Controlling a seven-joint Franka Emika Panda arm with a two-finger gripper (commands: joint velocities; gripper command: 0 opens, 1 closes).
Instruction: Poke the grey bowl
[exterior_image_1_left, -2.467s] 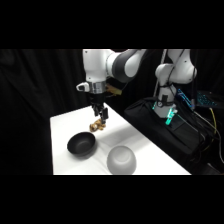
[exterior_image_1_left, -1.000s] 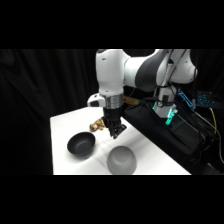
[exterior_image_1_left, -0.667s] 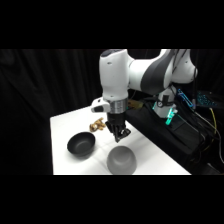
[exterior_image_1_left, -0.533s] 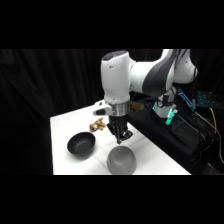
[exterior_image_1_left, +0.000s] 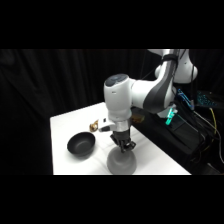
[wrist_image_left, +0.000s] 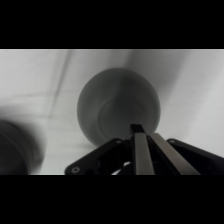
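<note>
Your white arm (exterior_image_1_left: 145, 95) reaches from the upper right of the side view and bends down over the near part of the white worktop (exterior_image_1_left: 65, 125). Its pincer (exterior_image_1_left: 123, 146) hangs straight down, tip right at the top of the grey bowl (exterior_image_1_left: 123, 162), which sits near the front edge of the worktop. From this angle the bowl shows as a rounded dome, so it looks to be lying mouth down, with its axis upright; being round, it has no long side to report. You cannot tell from the side view whether the tip truly touches the bowl or stops just above it. In the wrist view the grey bowl (wrist_image_left: 118, 107) fills the middle of the frame, round and matte, with a fainter circle at its centre. The pincer (wrist_image_left: 145, 150) rises from the bottom edge, its two fingers (wrist_image_left: 139, 152) pressed side by side with no gap between them, closed on nothing, their ends lying over the lower right part of the bowl. To the left of the grey bowl in the side view, apart from it, a black bowl (exterior_image_1_left: 81, 144) stands mouth up. A small brass-coloured object (exterior_image_1_left: 93, 125) lies farther back on the worktop, partly hidden behind the arm. A dark blurred curve at the lower left of the wrist view is probably the black bowl (wrist_image_left: 17, 147).
</note>
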